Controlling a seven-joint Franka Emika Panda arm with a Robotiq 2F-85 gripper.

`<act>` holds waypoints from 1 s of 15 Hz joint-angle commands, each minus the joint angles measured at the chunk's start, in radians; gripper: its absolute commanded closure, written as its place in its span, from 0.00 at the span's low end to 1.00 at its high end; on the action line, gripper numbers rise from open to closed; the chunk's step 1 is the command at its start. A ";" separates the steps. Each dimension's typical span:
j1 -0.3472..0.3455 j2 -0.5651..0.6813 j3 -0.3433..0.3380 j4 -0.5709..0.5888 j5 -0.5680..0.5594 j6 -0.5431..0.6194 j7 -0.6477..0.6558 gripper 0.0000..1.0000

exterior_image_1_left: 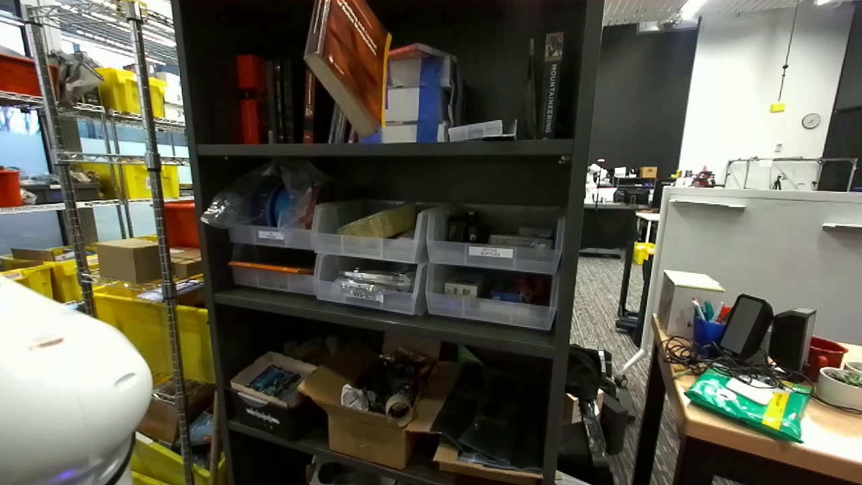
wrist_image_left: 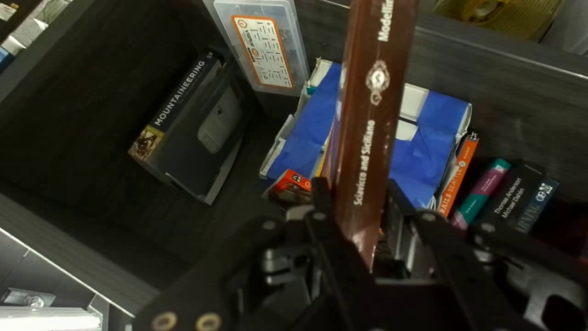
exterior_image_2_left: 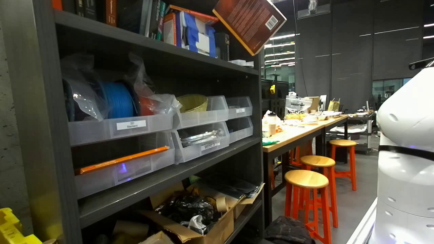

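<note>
- Nearest, in the wrist view, the gripper (wrist_image_left: 358, 193) is clamped on the brown Sciavicco and Siciliano textbook (wrist_image_left: 374, 115), a finger on each side of it.
- In an exterior view the textbook (exterior_image_2_left: 249, 25) hangs tilted, one corner down, before the upper compartment of the bookcase (exterior_image_1_left: 576, 236).
- Judging from how things lie, the pick-up is done: the textbook appears held off the upper shelf board (exterior_image_1_left: 384, 149). Setting it down and letting go are not yet done.
- Beyond it sit a blue-taped white stack (wrist_image_left: 427, 147) and, well apart from the fingers, the upright Mountaineering book (wrist_image_left: 177, 101); a clear plastic case (wrist_image_left: 257, 46) lies near the stack.
- The title on the spine is cut off after "Modellin". A red-fronted item (wrist_image_left: 289, 186) is partly covered by a finger. Both exterior views leave the gripper out, showing only part of the white arm (exterior_image_2_left: 407, 135). How near the textbook comes to the shelf board is hard to make out.
</note>
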State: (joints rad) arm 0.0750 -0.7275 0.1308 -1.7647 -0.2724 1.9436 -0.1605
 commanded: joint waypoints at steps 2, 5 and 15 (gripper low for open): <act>0.000 0.003 0.001 0.005 0.000 -0.003 0.001 0.70; 0.000 0.003 0.001 0.005 0.000 -0.003 0.001 0.70; 0.001 0.046 0.029 -0.035 -0.006 0.055 0.045 0.92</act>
State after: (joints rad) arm 0.0854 -0.7079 0.1609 -1.8225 -0.2647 1.9558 -0.1281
